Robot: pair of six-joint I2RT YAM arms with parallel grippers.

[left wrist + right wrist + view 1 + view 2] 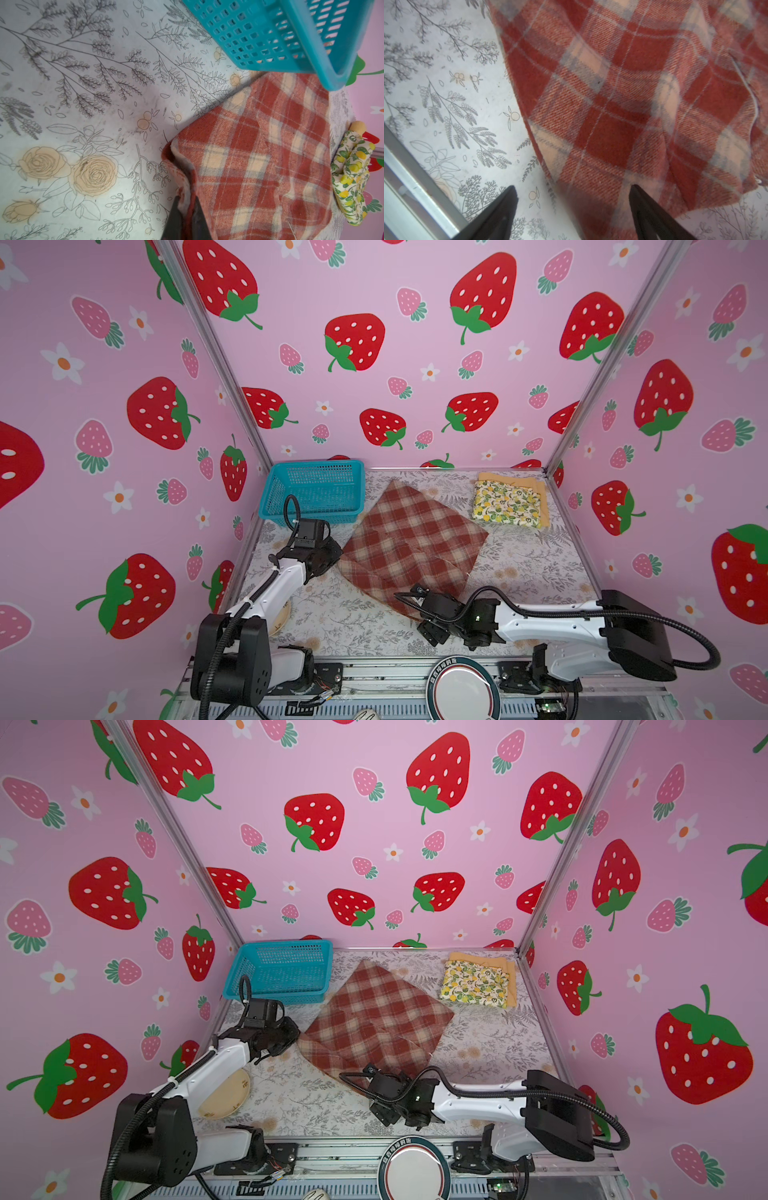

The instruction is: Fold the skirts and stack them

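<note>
- Step in hand (judged): grasp phase of the fold on the plaid skirt. The lemon skirt is lying folded on top of the mustard skirt, so 2 of 3 are looking done.
- Location: the plaid skirt is lying flat on the worktop, just beside the teal basket, at its front-right corner. Touching or not: cannot tell. The stack is sitting well apart from the basket, along the same back edge.
- Left fingers: clenched on the plaid skirt's corner, the one just in front of the basket.
- Right fingers: released and spread, straddling the skirt's edge farthest from the basket. They are gripping nothing.
- Orientation: the plaid skirt is lying diamond-wise, with its edges skewed approx. diagonal to the basket's front wall. One corner is pointing past the basket's right wall to the back. The outline is looking near-square, so the long axis is not clear.
- Next move (judged): the right fingers are needing to close on that edge. Both arms are then needing an even lift and carry-over, keeping the cloth taut, to halve the skirt w/o wrinkles.
</note>
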